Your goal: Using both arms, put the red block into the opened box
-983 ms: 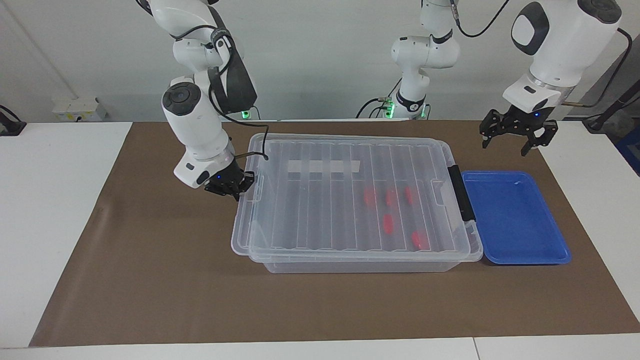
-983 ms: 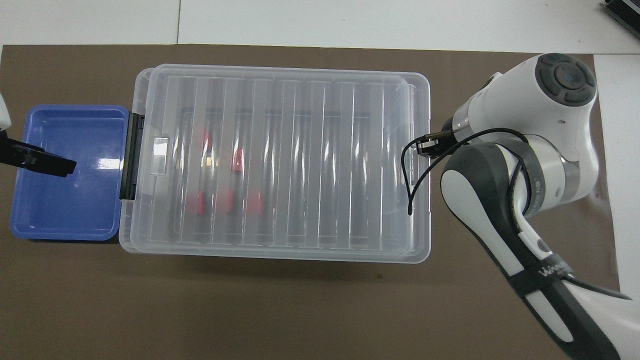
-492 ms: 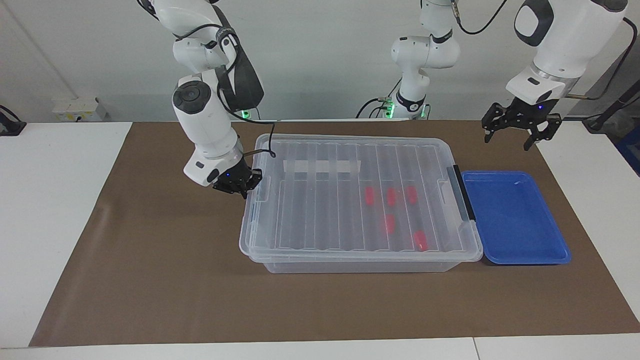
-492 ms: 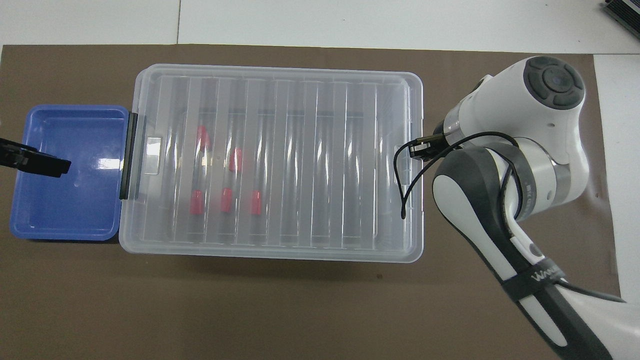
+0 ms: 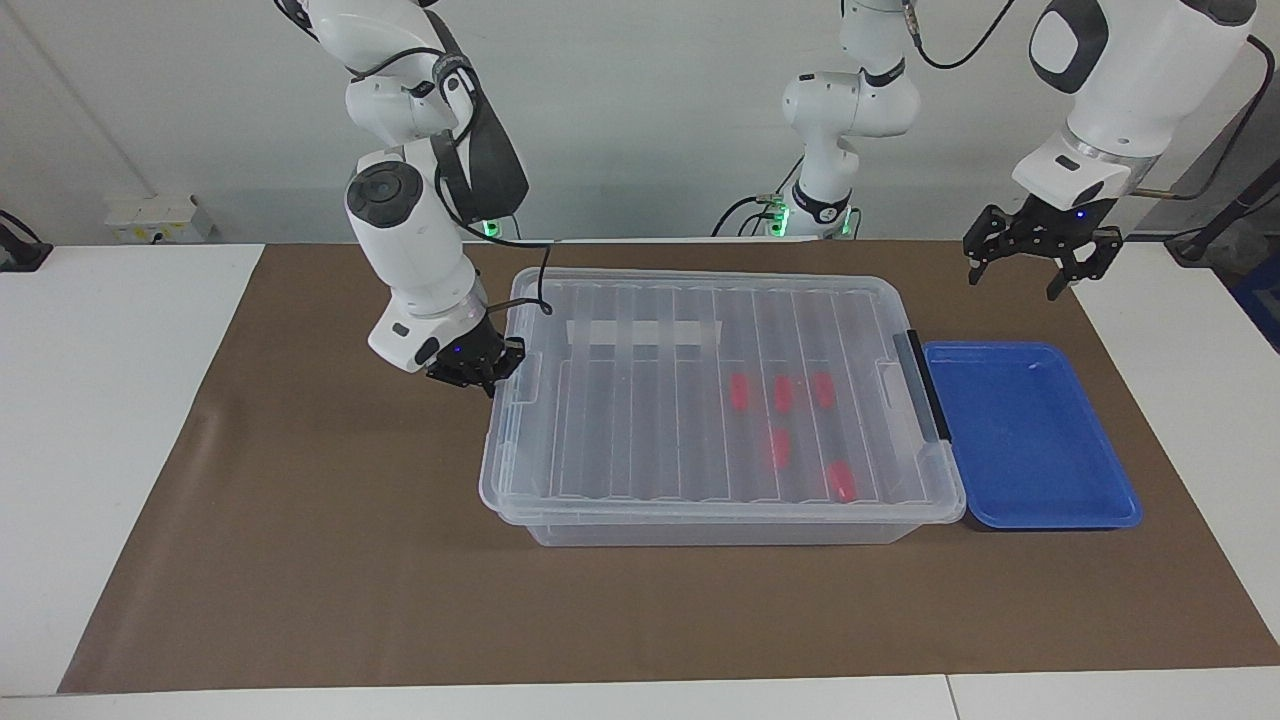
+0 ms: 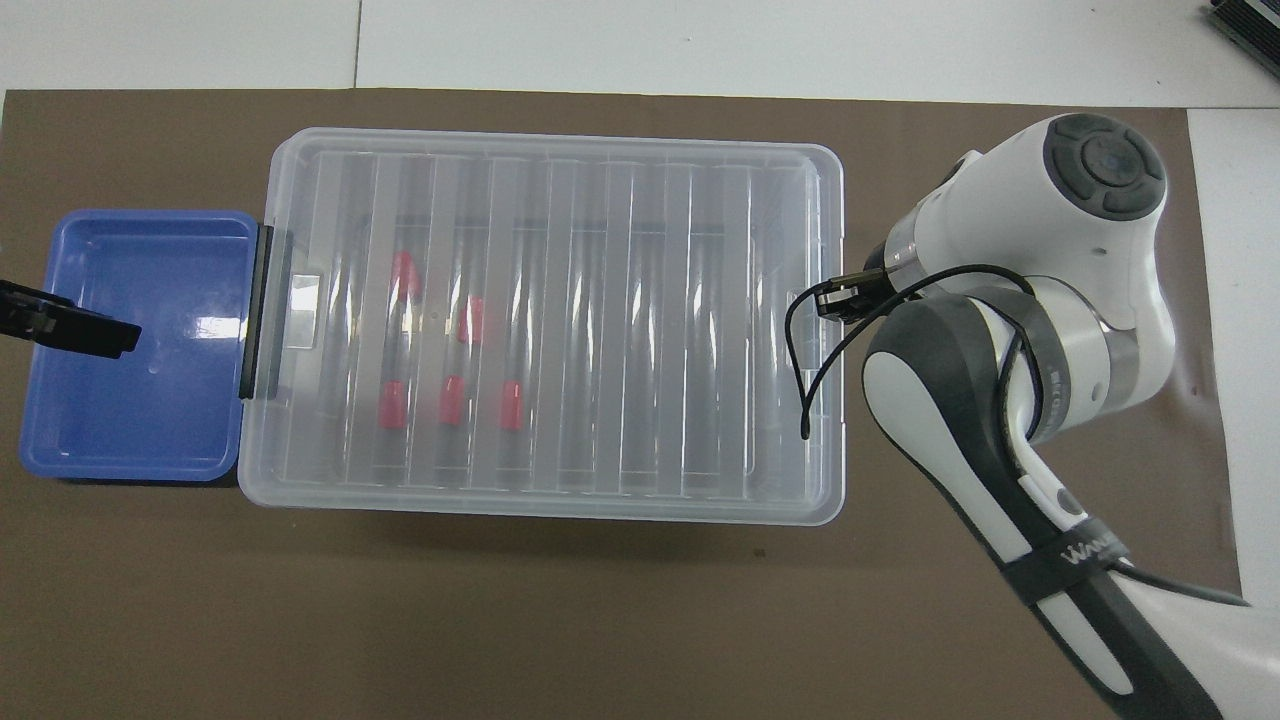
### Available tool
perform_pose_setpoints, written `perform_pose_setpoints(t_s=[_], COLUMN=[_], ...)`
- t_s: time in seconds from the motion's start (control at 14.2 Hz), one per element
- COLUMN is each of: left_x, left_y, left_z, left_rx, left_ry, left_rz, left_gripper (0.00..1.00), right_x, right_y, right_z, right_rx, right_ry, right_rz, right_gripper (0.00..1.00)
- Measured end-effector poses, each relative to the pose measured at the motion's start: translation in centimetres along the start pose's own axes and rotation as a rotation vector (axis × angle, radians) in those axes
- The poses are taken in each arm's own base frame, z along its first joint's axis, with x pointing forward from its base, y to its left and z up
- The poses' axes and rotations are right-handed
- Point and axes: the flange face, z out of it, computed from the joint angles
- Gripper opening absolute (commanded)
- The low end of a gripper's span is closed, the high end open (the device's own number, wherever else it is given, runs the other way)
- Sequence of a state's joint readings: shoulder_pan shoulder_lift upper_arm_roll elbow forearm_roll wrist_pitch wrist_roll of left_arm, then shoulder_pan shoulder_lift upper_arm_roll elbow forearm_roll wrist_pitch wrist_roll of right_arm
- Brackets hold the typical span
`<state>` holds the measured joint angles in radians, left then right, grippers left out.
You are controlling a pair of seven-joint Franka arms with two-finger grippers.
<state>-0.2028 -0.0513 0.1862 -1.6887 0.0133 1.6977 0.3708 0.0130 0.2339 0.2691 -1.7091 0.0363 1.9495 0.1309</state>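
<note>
- Lid (image 5: pixel 700 400) sits flat on the clear storage box (image 5: pixel 720 525), ribbed, white strip toward the robots; looks seated all round, so the box reads as closed up, not open.
- 5 red blocks (image 5: pixel 781 394) inside the box, toward its latch end, seen through the lid: 3 in a row, 2 nearer the box's front edge. Judgement: blocks are already in, task at its tail end.
- Black latch (image 5: pixel 921 385) at the box end touching the blue tray (image 5: pixel 1030 435); can't tell if it is snapped.
- Blue tray looks bare, likely the source of the blocks.
- Right gripper (image 5: pixel 473 368) low at the box's end away from the latch, just beside the lid rim, fingertips pressed together, pinching nothing visible; probably placed there to work that lid edge.
- Left gripper (image 5: pixel 1035 258) up in the air over the tray, fingers spread, nothing in them; arm waits.
</note>
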Motion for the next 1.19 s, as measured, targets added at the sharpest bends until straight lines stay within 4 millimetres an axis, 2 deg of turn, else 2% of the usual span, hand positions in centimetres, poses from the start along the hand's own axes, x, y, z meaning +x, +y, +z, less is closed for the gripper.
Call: perform_pose_setpoints(t_s=[0.21,0.42,0.56,0.7,0.77,0.84,0.91,1.19], left_x=[0.0,-0.1,-0.1,-0.2,-0.2,-0.2,-0.2,-0.2], left_y=[0.0,0.0,0.0,-0.1,-0.2,-0.2,-0.2,-0.2], left_z=[0.0,-0.2,-0.2,-0.3,-0.3,-0.3,-0.3,-0.3], left_rx=[0.0,0.0,0.0,0.0,0.0,0.0,0.0,0.0], left_ry=[0.0,0.002,0.003,0.004,0.004,0.004,0.004,0.004], left_rz=[0.0,0.0,-0.001,-0.003,-0.004,-0.004,-0.004,-0.005], left_gripper=[1.0,1.0,1.0,1.0,1.0,1.0,1.0,1.0], right_x=[-0.3,-1.4,-2.2,-2.8,-3.1,-3.4,-3.7,-5.1], right_y=[-0.1,0.3,1.3,3.2,4.5,5.9,7.1,10.9], right_z=[-0.9,-3.1,-4.7,-6.3,-7.0,-7.9,-8.7,-11.9], right_rx=[-0.003,-0.017,-0.028,-0.039,-0.044,-0.048,-0.05,-0.063], right_ry=[0.006,-0.003,-0.005,-0.001,0.006,0.016,0.028,0.06], right_rz=[-0.001,0.041,0.091,0.138,0.161,0.186,0.209,0.295], right_gripper=[0.0,0.0,0.0,0.0,0.06,0.72,1.0,1.0])
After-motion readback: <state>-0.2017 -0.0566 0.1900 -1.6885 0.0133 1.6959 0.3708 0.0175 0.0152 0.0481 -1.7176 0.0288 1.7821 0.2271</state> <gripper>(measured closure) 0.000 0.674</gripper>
